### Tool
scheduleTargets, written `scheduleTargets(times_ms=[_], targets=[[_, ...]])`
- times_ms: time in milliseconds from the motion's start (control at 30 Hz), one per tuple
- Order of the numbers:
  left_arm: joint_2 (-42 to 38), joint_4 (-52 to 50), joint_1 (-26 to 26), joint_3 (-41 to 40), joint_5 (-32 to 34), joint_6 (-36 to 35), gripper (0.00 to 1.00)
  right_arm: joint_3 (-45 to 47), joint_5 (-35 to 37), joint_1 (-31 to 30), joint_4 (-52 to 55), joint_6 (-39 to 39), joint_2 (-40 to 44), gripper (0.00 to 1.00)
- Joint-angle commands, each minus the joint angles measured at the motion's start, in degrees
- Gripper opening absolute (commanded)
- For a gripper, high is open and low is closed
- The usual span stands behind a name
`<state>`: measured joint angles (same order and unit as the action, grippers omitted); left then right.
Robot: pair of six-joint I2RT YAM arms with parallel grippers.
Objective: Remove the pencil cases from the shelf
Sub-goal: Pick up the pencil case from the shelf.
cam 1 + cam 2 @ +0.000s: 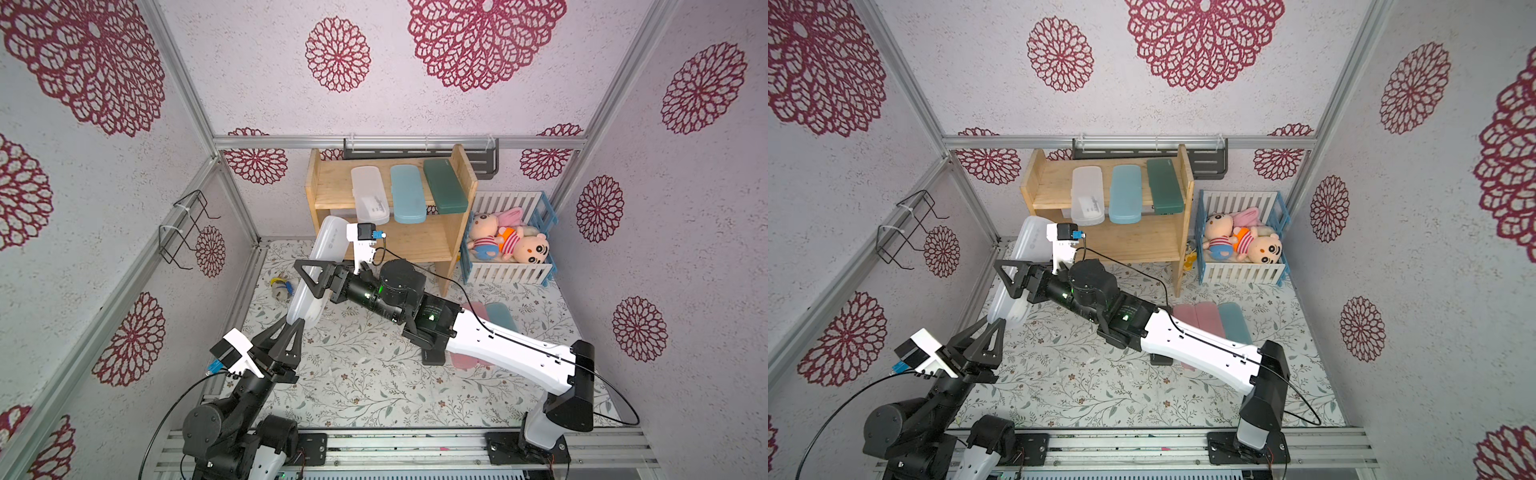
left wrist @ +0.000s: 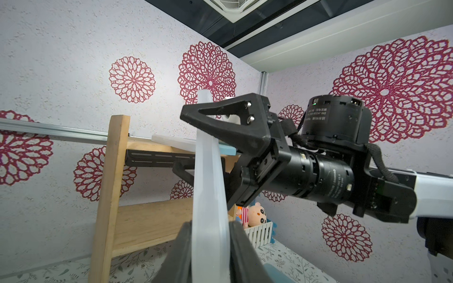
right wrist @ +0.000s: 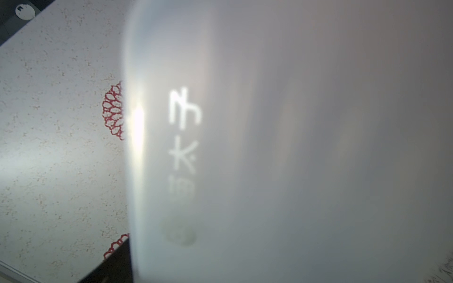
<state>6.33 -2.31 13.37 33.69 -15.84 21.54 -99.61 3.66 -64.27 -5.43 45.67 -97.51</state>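
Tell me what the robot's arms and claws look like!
Both mix white shells and black round joints. The right arm has a thin black cable along it and tiny green lights; the left arm trails a cable too. The left gripper and right gripper have black, hollow triangle fingers. Each wrist carries a white camera box with a blue plug.

Blurred lettering [image 3: 183,110] on frosted case [image 3: 306,147]

White print runs along the frosted white pencil case [image 3: 269,147] in the right wrist view, blurred: roughly "Nh", "K", "tm". In the left wrist view a black cylindrical actuator [image 2: 328,176] reads "DAMIAO", and the round motor [image 2: 335,117] beside it bears an upside-down label starting "DM-". Print on the other frosted case [image 1: 370,195], on the far shelf [image 1: 332,183], is too small to read
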Motion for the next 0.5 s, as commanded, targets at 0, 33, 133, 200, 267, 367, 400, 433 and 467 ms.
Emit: scheduleTargets(times_ms=[0, 33, 133, 200, 267, 367, 400, 433, 467], targets=[[-1.09, -1.26, 0.35, 1.42, 0.45, -2.12, 0.00, -1.20, 3.06, -0.07, 3.39, -2.20, -0.02, 0.80], [-1.14, -1.30, 0.33, 1.30, 0.59, -2.13, 0.02, -0.98, 3.43, -0.07, 3.47, -2.53, 0.08, 0.78], [-1.32, -1.32, 0.35, 0.96, 1.23, -1.85, 0.19, -0.67, 4.44, -0.10, 4.42, -3.36, 0.17, 0.69], [-1.41, -1.29, 0.30, 0.77, 1.86, -1.60, 0.33, -0.47, 4.93, 0.10, 5.39, -3.90, 0.14, 0.60], [-1.50, -1.30, 0.35, 0.64, 2.75, -1.26, 0.56, 0.77, 5.04, 0.49, 6.14, -4.50, 0.65, 0.58], [-2.34, -2.12, 0.29, 0.76, 4.99, -1.18, 0.90, 5.27, 4.76, 1.91, 8.49, -5.57, 2.67, 0.58], [-2.75, -2.81, 0.30, 0.76, 6.25, -1.22, 0.90, 6.80, 4.14, 2.64, 10.28, -5.89, 3.28, 0.58], [-3.09, -3.73, 0.30, 0.93, 8.05, -1.06, 0.90, 8.63, 3.35, 3.80, 12.80, -6.34, 3.75, 0.59], [-3.45, -4.63, 0.34, 1.02, 9.95, -0.89, 0.91, 10.58, 2.94, 4.91, 15.50, -6.63, 3.97, 0.59]])
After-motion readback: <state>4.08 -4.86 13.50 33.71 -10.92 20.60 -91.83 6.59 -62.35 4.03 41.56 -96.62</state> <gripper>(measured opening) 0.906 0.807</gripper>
